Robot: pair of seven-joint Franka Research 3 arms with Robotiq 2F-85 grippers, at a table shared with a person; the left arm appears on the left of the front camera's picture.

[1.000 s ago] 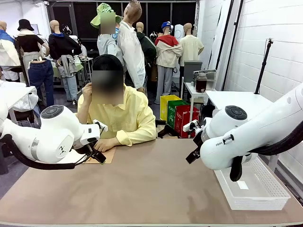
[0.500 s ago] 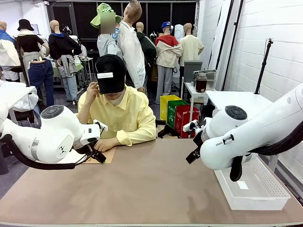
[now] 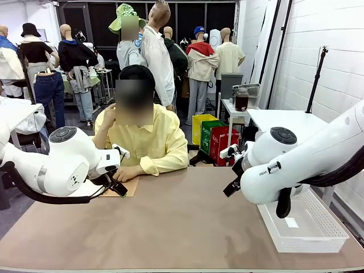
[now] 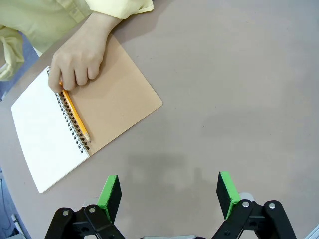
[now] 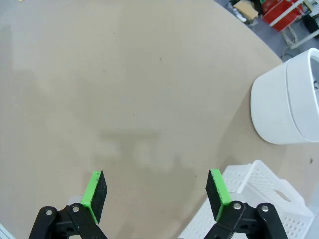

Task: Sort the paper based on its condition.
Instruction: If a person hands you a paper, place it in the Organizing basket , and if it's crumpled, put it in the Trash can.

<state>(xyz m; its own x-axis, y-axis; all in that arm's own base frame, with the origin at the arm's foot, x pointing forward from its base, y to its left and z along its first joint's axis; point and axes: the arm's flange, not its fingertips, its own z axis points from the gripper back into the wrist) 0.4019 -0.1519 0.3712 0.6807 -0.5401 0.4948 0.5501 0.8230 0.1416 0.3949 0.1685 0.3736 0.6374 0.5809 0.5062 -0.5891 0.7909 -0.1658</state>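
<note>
Front camera faces across table (image 3: 182,227); wrist cameras look down.

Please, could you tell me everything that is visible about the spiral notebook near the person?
The spiral notebook lies open and flat on the brown table, set diagonally in the left wrist view. One side shows a brown card cover, the other a blank white page, joined by a dark wire spiral. The person's hand rests on its upper end and holds a yellow pencil lying along the spiral. Nothing else touches it.
</note>
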